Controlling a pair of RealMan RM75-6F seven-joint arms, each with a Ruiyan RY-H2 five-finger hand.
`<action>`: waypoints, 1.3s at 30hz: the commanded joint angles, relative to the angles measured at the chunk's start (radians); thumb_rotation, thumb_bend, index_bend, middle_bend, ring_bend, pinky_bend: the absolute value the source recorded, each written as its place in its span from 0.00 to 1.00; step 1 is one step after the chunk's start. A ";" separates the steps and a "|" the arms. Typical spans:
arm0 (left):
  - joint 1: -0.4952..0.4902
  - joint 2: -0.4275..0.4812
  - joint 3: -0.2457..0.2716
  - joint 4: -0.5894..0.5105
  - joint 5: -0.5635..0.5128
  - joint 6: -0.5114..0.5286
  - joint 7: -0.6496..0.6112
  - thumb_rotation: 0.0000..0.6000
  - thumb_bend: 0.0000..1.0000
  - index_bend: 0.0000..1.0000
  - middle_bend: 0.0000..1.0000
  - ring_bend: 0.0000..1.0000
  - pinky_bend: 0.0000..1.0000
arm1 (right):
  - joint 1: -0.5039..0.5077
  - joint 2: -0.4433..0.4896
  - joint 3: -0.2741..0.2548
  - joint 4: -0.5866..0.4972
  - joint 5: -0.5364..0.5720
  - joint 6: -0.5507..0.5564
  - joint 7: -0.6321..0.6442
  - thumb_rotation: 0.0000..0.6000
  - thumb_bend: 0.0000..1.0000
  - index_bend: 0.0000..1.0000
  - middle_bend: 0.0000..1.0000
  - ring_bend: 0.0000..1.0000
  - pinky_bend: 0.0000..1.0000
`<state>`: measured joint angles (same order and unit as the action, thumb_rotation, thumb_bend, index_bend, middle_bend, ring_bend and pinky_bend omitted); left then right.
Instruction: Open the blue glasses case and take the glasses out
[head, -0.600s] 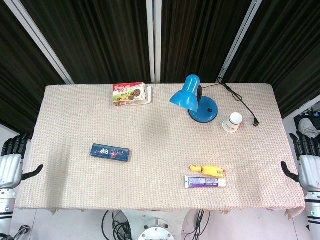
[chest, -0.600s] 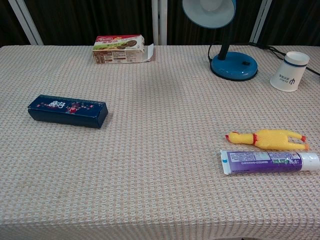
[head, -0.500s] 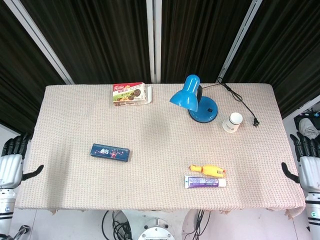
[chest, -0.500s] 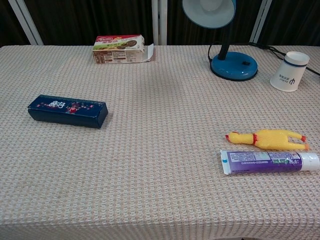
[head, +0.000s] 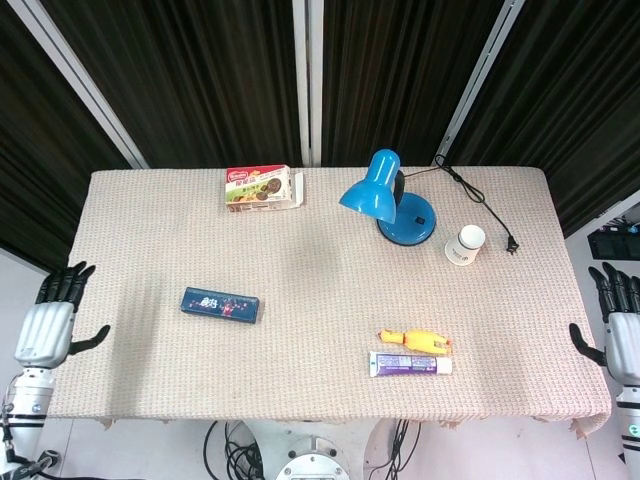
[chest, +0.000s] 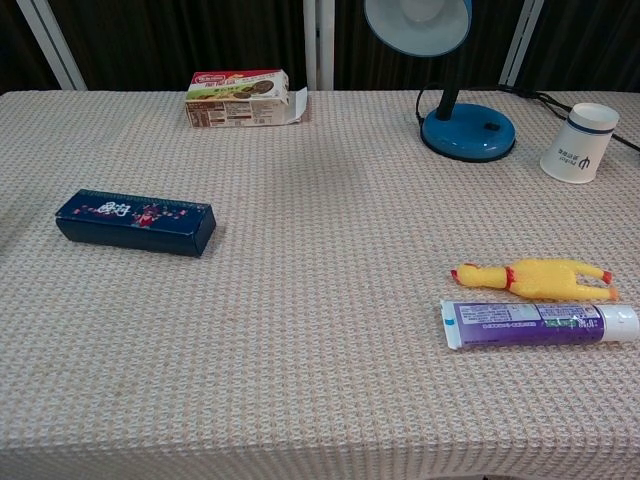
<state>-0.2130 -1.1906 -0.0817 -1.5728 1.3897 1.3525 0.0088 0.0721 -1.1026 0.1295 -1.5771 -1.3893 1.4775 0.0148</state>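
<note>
The blue glasses case (head: 222, 305) (chest: 135, 222) lies closed and flat on the left half of the table, a long dark box with a printed lid. My left hand (head: 52, 325) hangs off the table's left edge, fingers spread and empty, well left of the case. At the right edge my right hand (head: 623, 335) is also off the table, fingers apart, holding nothing. Neither hand shows in the chest view. The glasses are not visible.
A snack box (head: 262, 187) sits at the back, a blue desk lamp (head: 393, 200) with its cord and a white cup (head: 465, 244) at the back right. A yellow rubber chicken (head: 415, 341) and a toothpaste tube (head: 410, 364) lie at the front right on the woven tablecloth (head: 320, 270).
My left hand has moved right, toward the table edge. My right hand has barely moved. The case and other objects have not moved.
</note>
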 joint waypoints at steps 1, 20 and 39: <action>-0.034 -0.011 -0.005 -0.014 0.014 -0.040 0.011 1.00 0.23 0.01 0.00 0.00 0.00 | 0.005 0.002 0.002 0.000 0.004 -0.009 -0.009 1.00 0.27 0.00 0.00 0.00 0.00; -0.276 -0.170 -0.021 0.021 0.009 -0.338 0.148 1.00 0.27 0.16 0.00 0.00 0.00 | 0.002 0.021 0.005 -0.005 0.006 -0.006 -0.002 1.00 0.27 0.00 0.00 0.00 0.00; -0.343 -0.251 -0.015 0.110 -0.032 -0.397 0.129 1.00 0.32 0.24 0.00 0.00 0.00 | 0.004 0.007 0.000 0.026 0.010 -0.023 0.015 1.00 0.27 0.00 0.00 0.00 0.00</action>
<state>-0.5554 -1.4407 -0.0973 -1.4638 1.3587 0.9558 0.1390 0.0760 -1.0949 0.1299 -1.5519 -1.3794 1.4553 0.0302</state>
